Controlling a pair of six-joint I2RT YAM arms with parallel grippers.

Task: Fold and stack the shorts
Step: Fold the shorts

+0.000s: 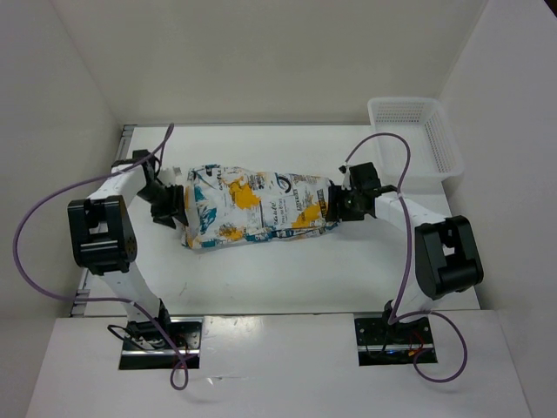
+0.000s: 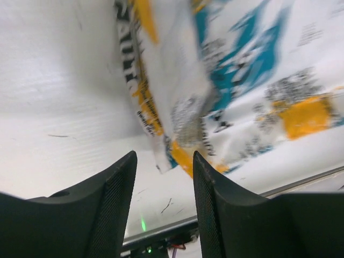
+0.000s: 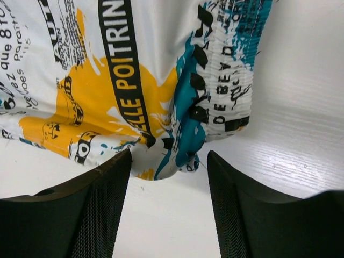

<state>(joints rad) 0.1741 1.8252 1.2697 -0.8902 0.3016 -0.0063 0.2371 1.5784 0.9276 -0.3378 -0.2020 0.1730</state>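
Shorts: soft white cloth shorts [image 1: 257,207] printed with yellow-orange and teal-blue patches and dark lettering are laid as a folded, elongated bundle across the middle of the white worktop [image 1: 287,279], with the long side running left to right.

Left end: the left end effector [image 2: 164,161] is set at the left short edge of the bundle. Its black fingers [image 2: 115,199] are spread, and nothing is pinched between them. A layered edge of the cloth is seen just beyond the fingertips, though that view is blurred.

Right end: the right end effector [image 3: 169,158] is set at the right short edge, with its fingers likewise spread and nothing gripped. A gathered, ruffled band of the shorts is seen there, and its lower corner reaches just into the gap between the fingertips.

Near edge: a broad strip of bare worktop is left between the bundle's near long edge and the arm bases.

Far edge: bare worktop is also left between the far long edge and the back wall.

Corner: a white plastic mesh basket [image 1: 448,144] is placed in the far right corner, well apart from the shorts and beyond the right arm.

Sides: the worktop is enclosed by white walls [image 1: 52,131] on the left, right and back, and each arm occupies the space between the bundle and its side wall.
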